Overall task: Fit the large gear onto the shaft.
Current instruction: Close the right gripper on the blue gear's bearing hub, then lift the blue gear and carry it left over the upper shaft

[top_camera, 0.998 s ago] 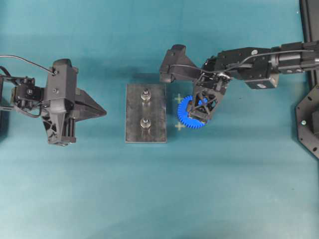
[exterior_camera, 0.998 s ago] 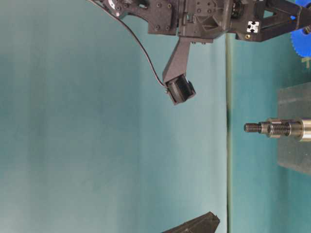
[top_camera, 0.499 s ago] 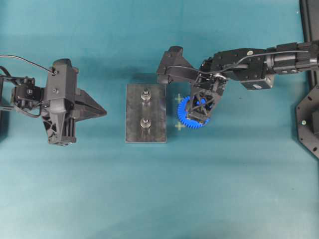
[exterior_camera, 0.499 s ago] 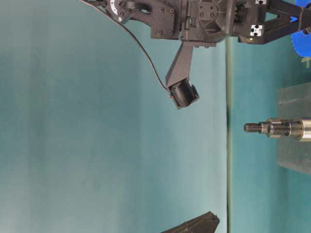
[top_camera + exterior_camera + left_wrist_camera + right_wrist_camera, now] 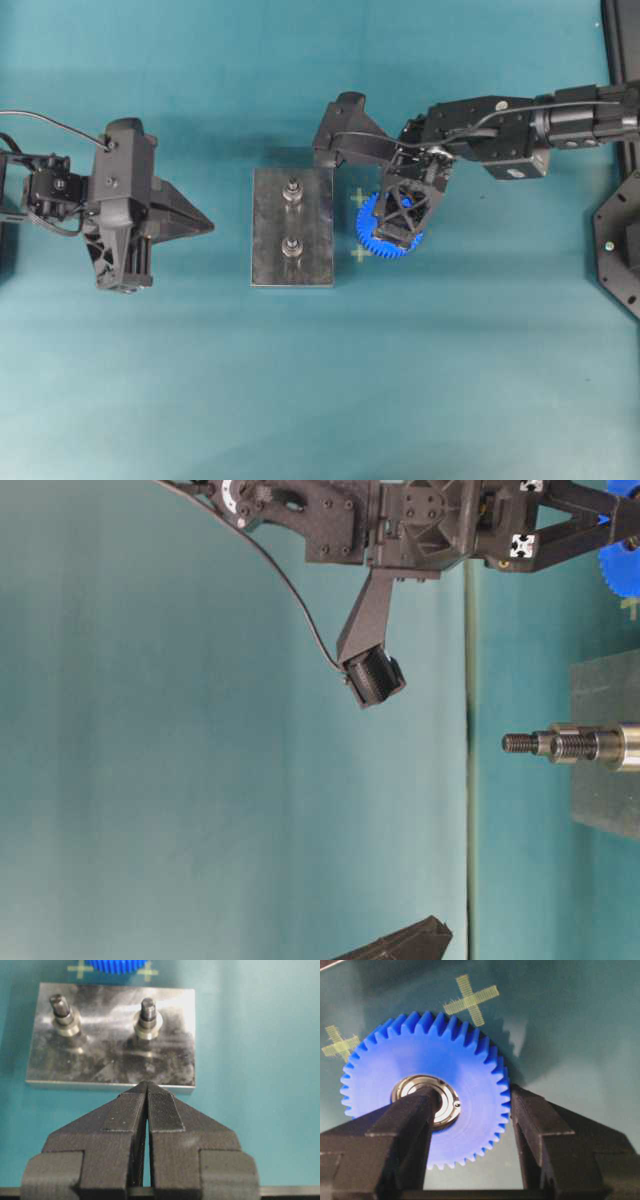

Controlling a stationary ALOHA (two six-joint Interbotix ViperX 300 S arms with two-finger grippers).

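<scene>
Blue gear lies flat on the desk just right of the plate, off both shafts. The right hand pinches it, one finger in the hub, one at the rim. The left hand is pressed together, empty.

Black arms, ribbed wedge fingers, thin black cable, white marker.

One blue gear, two pins, one plate
</scene>
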